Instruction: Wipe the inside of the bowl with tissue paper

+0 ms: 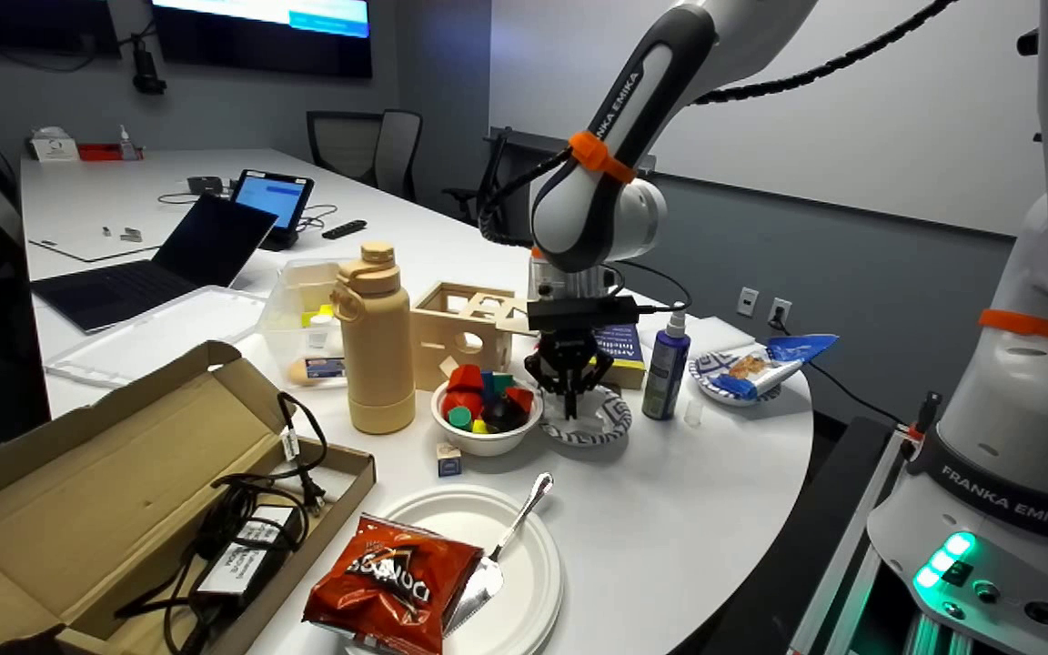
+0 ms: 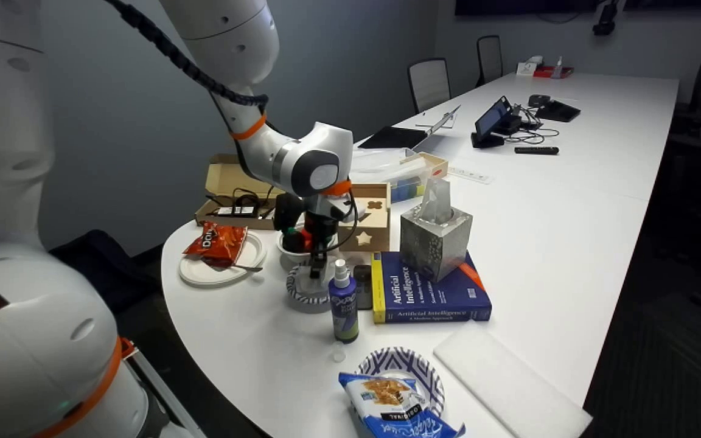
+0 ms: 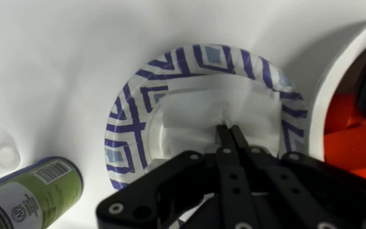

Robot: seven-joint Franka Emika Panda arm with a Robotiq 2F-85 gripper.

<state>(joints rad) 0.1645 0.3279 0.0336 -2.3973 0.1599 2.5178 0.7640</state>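
Observation:
The patterned paper bowl point(image 1: 617, 420) sits on the table beneath my gripper in both exterior views. In the wrist view, the bowl's blue-and-white rim point(image 3: 124, 128) surrounds a folded white tissue point(image 3: 189, 108) lying over its inside. My gripper point(image 3: 228, 128) is shut on the tissue, pinching it near its middle inside the bowl. The gripper also shows pointing down into the bowl in both exterior views point(image 1: 570, 409) point(image 2: 317, 271). The near part of the bowl and tissue is hidden behind the fingers in the wrist view.
A white bowl of coloured blocks point(image 1: 488, 444) stands right beside the paper bowl. A spray bottle point(image 2: 344, 313) stands close on the opposite side, near a small clear cap point(image 2: 338, 353). A book point(image 2: 429, 298) bears a tissue box point(image 2: 435, 240). A wooden box point(image 1: 460, 332) stands behind.

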